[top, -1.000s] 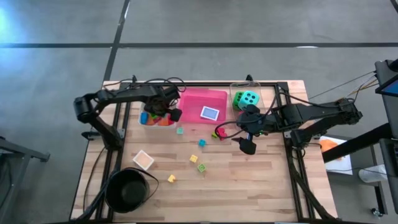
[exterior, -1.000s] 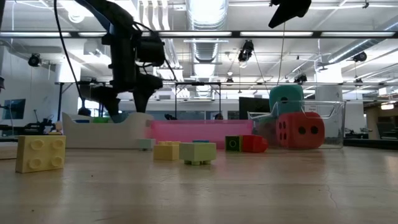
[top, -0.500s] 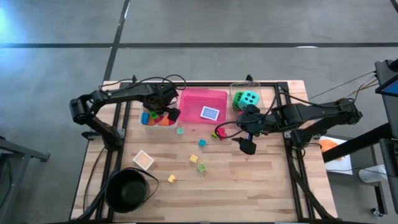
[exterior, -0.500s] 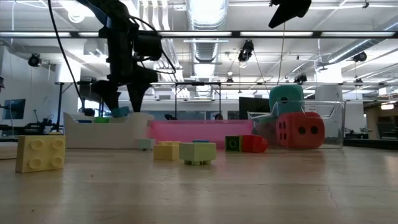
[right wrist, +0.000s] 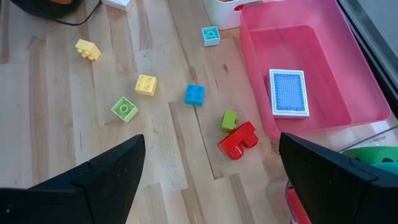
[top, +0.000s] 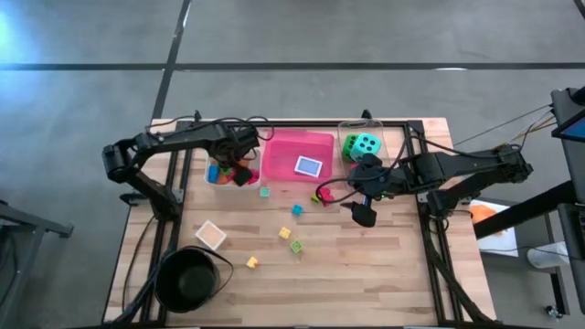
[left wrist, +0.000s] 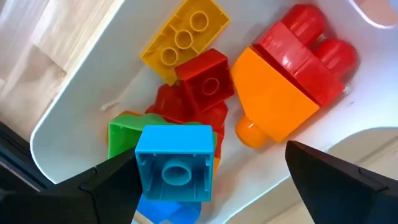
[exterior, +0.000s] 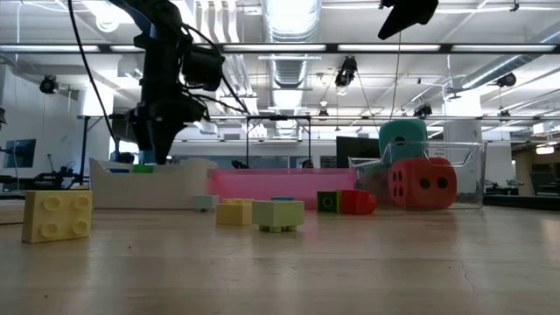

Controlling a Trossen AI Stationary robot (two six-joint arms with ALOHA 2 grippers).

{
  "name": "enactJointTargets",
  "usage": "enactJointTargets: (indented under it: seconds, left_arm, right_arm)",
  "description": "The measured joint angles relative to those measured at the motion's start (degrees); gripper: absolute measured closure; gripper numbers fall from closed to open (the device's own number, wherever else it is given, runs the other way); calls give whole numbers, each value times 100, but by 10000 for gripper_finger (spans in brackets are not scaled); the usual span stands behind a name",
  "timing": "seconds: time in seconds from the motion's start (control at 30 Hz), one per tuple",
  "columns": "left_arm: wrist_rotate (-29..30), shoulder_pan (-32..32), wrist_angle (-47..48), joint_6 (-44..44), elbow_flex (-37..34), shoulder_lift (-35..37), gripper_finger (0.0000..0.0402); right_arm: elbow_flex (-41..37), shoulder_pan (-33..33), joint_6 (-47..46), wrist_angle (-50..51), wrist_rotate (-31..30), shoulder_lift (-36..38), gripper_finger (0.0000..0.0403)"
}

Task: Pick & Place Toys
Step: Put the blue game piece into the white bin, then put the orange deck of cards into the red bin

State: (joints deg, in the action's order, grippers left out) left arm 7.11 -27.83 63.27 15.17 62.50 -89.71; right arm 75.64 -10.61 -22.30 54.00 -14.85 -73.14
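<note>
The left pincer (top: 241, 170) has slid in over the white tray (top: 216, 180) since a second ago, and now it hangs right above the heap of blocks in there, fingers spread wide with nothing between them. The right arm hasn't budged a bit!

Look down through the left wrist view: a blue block (left wrist: 175, 163) sits on top, a green block (left wrist: 119, 135) tucked just beside it, a red block (left wrist: 204, 82) in the middle, a yellow block (left wrist: 185, 37) against the tray wall, and a big orange piece (left wrist: 274, 96) touching a chunky red piece (left wrist: 305, 46).

Over on the other side, the right pincer (top: 363, 212) hovers above bare bench (top: 384, 265), jaws wide, holding nothing. Below it the loose toys are scattered on the wood: a red brick (right wrist: 237, 140) touching a small olive block (right wrist: 229, 119), a blue cube (right wrist: 194, 94) near them, a yellow cube (right wrist: 146, 84), a lime cube (right wrist: 124, 109), a yellow piece (right wrist: 87, 49) farther off, and a pale teal cube (right wrist: 210, 35) close to the pink tray (right wrist: 348, 99).

In that pink tray lies a patterned blue card (right wrist: 288, 93), flat. The clear tray (top: 397, 137) next door holds the green die (top: 351, 145) and teal die (top: 367, 144), with the red die (exterior: 420, 183) showing in the low view. A second card (top: 210, 235) rests on the bench near the black bowl (top: 190, 279).
</note>
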Motion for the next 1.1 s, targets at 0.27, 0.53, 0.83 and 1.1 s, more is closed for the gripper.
enactJointTargets:
  seconds: [0.27,0.53,0.83,1.1]
  left_arm:
    - [0,0,-24,-41,-49,0,28]
    - [-22,2,-225,92,-295,-2,28]
    - [-67,7,-516,131,-221,-3,28]
    - [192,13,-127,132,-34,-2,28]
  right_arm:
    - [0,0,-20,0,0,0,41]
    - [0,0,-22,-3,0,0,41]
    - [0,2,-20,-6,-2,0,41]
    - [0,2,-19,-7,-2,0,41]
